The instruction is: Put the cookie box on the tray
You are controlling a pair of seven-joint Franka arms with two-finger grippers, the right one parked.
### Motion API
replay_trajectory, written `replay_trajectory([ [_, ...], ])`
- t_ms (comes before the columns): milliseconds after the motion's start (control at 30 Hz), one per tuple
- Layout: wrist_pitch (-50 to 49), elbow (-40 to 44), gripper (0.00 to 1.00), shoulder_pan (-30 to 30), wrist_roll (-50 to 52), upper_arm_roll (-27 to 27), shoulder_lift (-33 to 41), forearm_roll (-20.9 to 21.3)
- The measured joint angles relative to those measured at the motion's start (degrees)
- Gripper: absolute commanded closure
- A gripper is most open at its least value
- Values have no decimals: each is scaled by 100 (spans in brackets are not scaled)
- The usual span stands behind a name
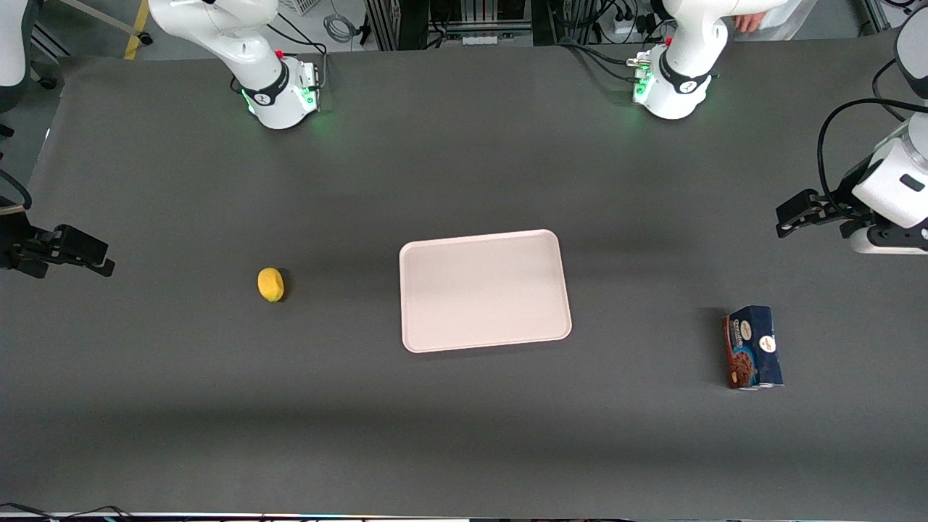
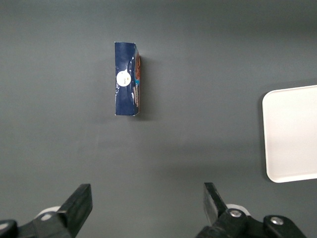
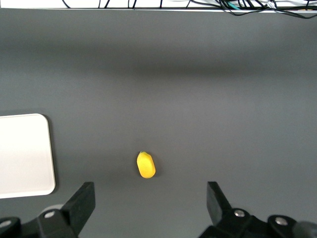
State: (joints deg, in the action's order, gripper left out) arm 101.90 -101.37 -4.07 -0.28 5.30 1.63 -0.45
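A: Tray (image 1: 484, 291) mid-table, bare. Cookie box (image 1: 753, 347) on the table toward the working arm's end, well apart from the tray. Small yellow lump (image 1: 270, 284) toward the parked arm's end.

B: Gripper (image 1: 797, 215) held off above the table, fingers spread, holding nothing. Step: approach, not yet begun. Next: descend over the box, straddle its narrow sides, close.

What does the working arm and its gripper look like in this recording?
The left arm has glossy white rounded shells with black joint bands and a black cable looping beside it. Its gripper is black with two angular fingers, open. The white base glows green.
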Motion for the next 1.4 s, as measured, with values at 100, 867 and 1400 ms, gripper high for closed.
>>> replay_trajectory([
  [100,0,0,0,0,0,-1,-3,0],
  [867,614,-9,0,-2,-7,-28,-555,150],
  [1400,1487,-14,0,-3,-443,-43,-1441,328],
])
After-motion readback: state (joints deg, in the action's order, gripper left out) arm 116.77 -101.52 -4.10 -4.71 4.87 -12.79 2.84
